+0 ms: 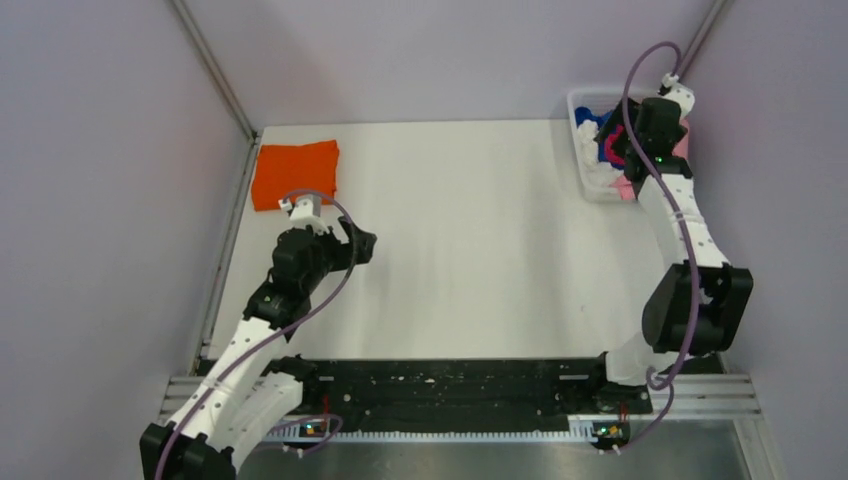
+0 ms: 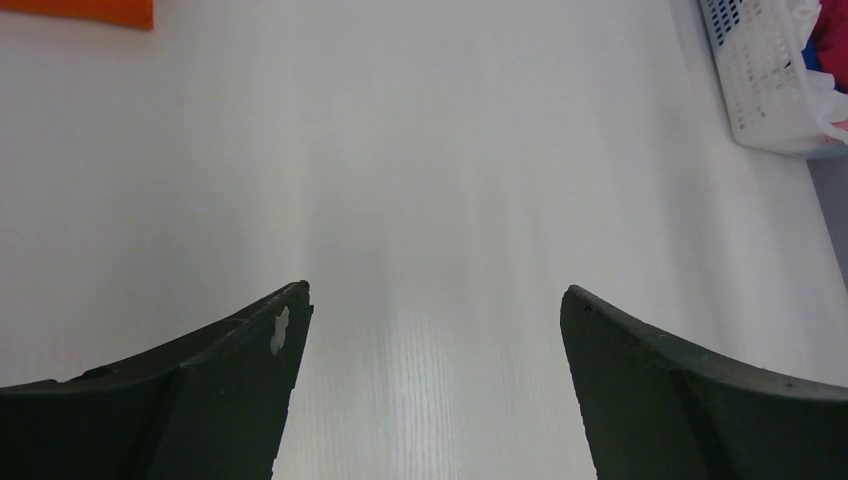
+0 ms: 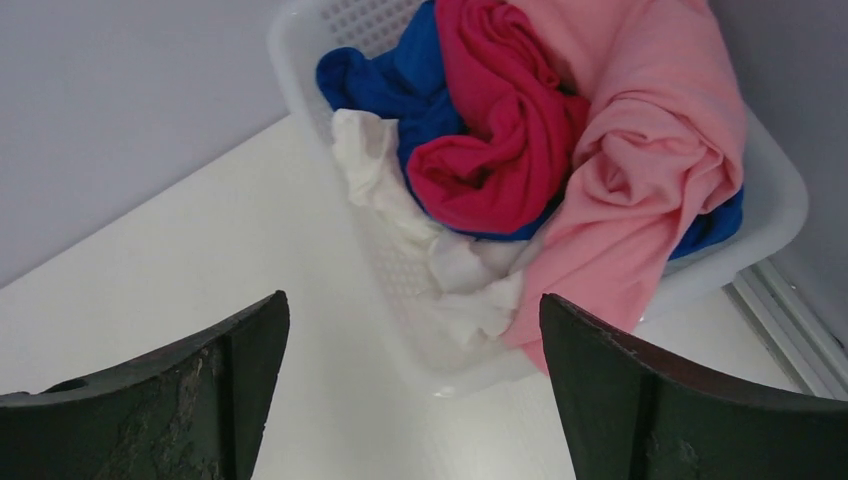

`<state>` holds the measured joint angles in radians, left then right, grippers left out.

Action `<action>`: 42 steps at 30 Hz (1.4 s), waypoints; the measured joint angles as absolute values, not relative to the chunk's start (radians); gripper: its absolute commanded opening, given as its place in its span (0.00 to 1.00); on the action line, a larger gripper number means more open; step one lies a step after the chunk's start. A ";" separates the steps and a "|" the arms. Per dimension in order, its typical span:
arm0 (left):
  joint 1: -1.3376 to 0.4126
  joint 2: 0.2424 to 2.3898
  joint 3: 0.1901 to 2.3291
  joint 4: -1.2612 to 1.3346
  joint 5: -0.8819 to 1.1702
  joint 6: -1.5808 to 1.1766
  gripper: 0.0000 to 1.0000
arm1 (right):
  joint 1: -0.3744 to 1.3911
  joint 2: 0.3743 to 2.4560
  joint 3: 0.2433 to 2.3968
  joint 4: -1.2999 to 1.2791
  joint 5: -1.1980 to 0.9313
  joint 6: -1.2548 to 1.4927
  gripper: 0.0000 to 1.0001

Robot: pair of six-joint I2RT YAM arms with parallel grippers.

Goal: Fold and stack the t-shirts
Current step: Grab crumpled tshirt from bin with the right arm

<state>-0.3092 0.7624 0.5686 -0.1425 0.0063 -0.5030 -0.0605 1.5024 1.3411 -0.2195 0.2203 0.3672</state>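
Note:
A folded orange t-shirt (image 1: 295, 172) lies flat at the table's far left; its edge shows in the left wrist view (image 2: 85, 12). My left gripper (image 1: 362, 245) (image 2: 435, 292) hovers open over bare table just right of it, holding nothing. A white basket (image 3: 775, 215) (image 1: 581, 152) at the far right holds crumpled t-shirts: light pink (image 3: 640, 170), magenta (image 3: 500, 130), blue (image 3: 400, 85) and white (image 3: 450, 270), the pink one draping over the rim. My right gripper (image 3: 412, 300) (image 1: 622, 140) is open above the basket, empty.
The basket (image 2: 770, 80) also shows at the upper right of the left wrist view. Metal frame posts (image 1: 215, 70) rise at the back corners against grey walls. A black rail (image 1: 450, 390) with the arm bases runs along the near table edge.

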 measured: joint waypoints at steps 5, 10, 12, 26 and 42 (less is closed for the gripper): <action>-0.309 0.775 0.569 -0.143 -0.018 -0.503 0.99 | -0.163 1.680 1.510 -0.329 0.218 0.342 0.88; -0.309 0.777 0.569 -0.142 -0.031 -0.502 0.99 | -0.282 1.786 1.607 -0.390 0.191 0.322 0.81; -0.309 0.780 0.569 -0.142 -0.041 -0.500 0.99 | -0.319 1.818 1.635 -0.403 0.178 0.305 0.75; -0.308 0.832 0.569 -0.142 -0.054 -0.499 0.99 | -0.371 2.066 1.823 -0.458 0.093 0.268 0.60; -0.308 0.839 0.569 -0.143 -0.069 -0.499 0.99 | -0.371 2.077 1.982 -0.518 0.064 0.262 0.01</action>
